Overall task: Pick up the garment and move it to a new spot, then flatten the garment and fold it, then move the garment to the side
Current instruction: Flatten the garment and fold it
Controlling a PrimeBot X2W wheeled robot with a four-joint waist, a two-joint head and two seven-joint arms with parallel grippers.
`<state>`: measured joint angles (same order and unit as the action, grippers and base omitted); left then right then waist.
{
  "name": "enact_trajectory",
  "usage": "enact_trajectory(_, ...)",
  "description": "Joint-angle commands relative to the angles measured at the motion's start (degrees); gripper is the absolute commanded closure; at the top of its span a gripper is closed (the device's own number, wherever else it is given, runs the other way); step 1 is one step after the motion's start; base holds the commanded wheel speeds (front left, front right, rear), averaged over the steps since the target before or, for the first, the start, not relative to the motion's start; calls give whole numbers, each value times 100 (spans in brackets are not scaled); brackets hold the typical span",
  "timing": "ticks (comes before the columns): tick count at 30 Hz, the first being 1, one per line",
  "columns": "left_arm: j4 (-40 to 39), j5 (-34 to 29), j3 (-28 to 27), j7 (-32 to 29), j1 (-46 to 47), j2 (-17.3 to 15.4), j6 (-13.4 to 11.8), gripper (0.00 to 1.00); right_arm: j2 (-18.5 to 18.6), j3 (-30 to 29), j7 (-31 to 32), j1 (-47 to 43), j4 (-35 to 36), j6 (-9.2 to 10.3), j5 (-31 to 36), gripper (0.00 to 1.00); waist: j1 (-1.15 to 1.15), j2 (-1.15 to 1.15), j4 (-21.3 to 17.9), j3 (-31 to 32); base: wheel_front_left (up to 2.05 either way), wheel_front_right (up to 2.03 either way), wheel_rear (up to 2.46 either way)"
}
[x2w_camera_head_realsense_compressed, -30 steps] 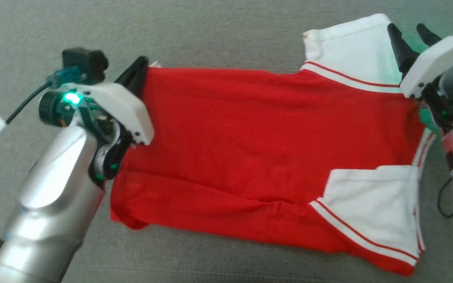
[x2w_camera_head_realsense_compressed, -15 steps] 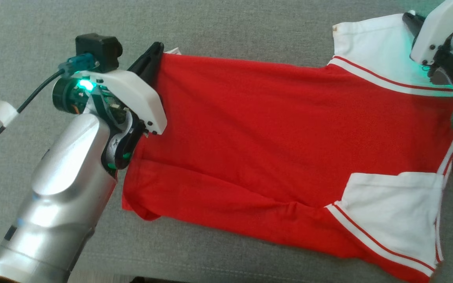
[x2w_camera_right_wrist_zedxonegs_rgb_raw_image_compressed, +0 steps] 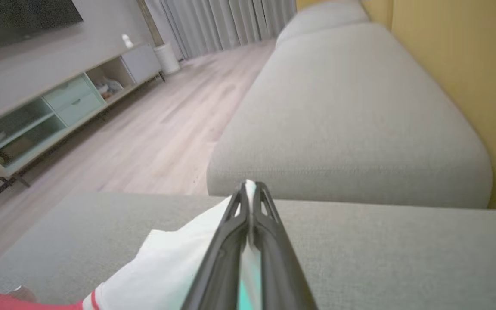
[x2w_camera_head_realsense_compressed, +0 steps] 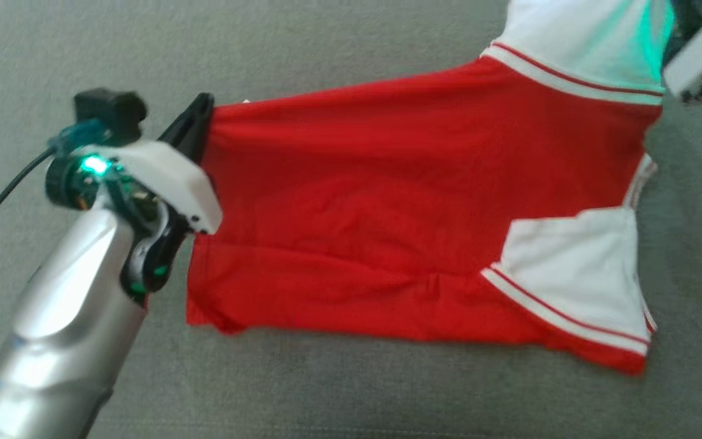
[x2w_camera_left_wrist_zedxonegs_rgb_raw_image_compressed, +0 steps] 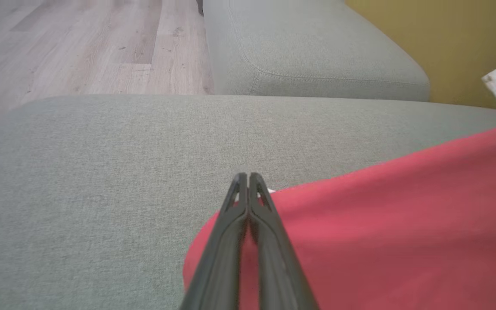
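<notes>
A grey fabric sofa seat (x2w_camera_head_realsense_compressed: 351,390) carries everything here: a broad, flat cushion with a fine weave. On it lies the garment (x2w_camera_head_realsense_compressed: 387,201), a red shirt with white sleeves trimmed in thin red and white stripes. Its near edge rests on the cushion, with a long crease running just inside it, and one white sleeve (x2w_camera_head_realsense_compressed: 576,286) lies flat toward the right end. Whether the far edge touches the fabric cannot be told. In the left wrist view a second grey cushion (x2w_camera_left_wrist_zedxonegs_rgb_raw_image_compressed: 317,51) adjoins the seat, beside pale wood flooring (x2w_camera_left_wrist_zedxonegs_rgb_raw_image_compressed: 80,43)
</notes>
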<state>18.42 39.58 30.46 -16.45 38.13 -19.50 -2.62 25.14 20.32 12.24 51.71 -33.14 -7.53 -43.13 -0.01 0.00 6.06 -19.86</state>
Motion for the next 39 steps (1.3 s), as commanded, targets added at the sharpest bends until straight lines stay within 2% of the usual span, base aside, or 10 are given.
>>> enact_trajectory(1,-313,38,-326,75,63,-313,-84,100,159,-132,-94,-317,485,4,-25,100,1,0,-151,160,0,0,0)
enact_trajectory(11,-1245,218,-592,340,-1202,-658,-486,100,-340,-1155,365,-3189,2602,4,160,100,1,0,-437,483,0,0,0)
enact_trajectory(22,-1262,696,-695,602,-2510,-507,-661,100,-1543,-1888,571,-5317,3156,4,397,98,1,0,-608,593,0,0,0)
enact_trajectory(23,-1242,742,-707,616,-2588,-493,-660,100,-1591,-1908,595,-5415,3154,4,434,40,1,0,-631,603,0,0,0)
enact_trajectory(24,-1242,742,-707,616,-2588,-493,-660,100,-1591,-1908,595,-5415,3154,4,434,40,1,0,-631,603,0,0,0)
enact_trajectory(25,-1214,771,-726,648,-2654,-479,-675,100,-1642,-1910,604,-5496,3172,4,443,0,1,0,-646,609,0,0,0)
enact_trajectory(26,-1200,786,-749,700,-2713,-459,-700,26,-1700,-1933,556,-5550,3212,4,449,0,1,0,-668,617,0,0,0)
enact_trajectory(27,-1198,795,-778,774,-2769,-435,-726,0,-1735,-1946,514,-5597,3244,4,478,0,1,0,-690,627,0,0,0)
enact_trajectory(31,-1281,639,-928,1302,-2955,-354,-928,0,-1841,-1987,186,-5684,3510,4,594,0,1,0,-736,667,0,0,0)
enact_trajectory(39,-1961,-884,-915,2726,-3124,-447,-1989,0,-1712,-2071,-661,-5449,4500,4,1834,0,1,0,-749,819,0,0,0)
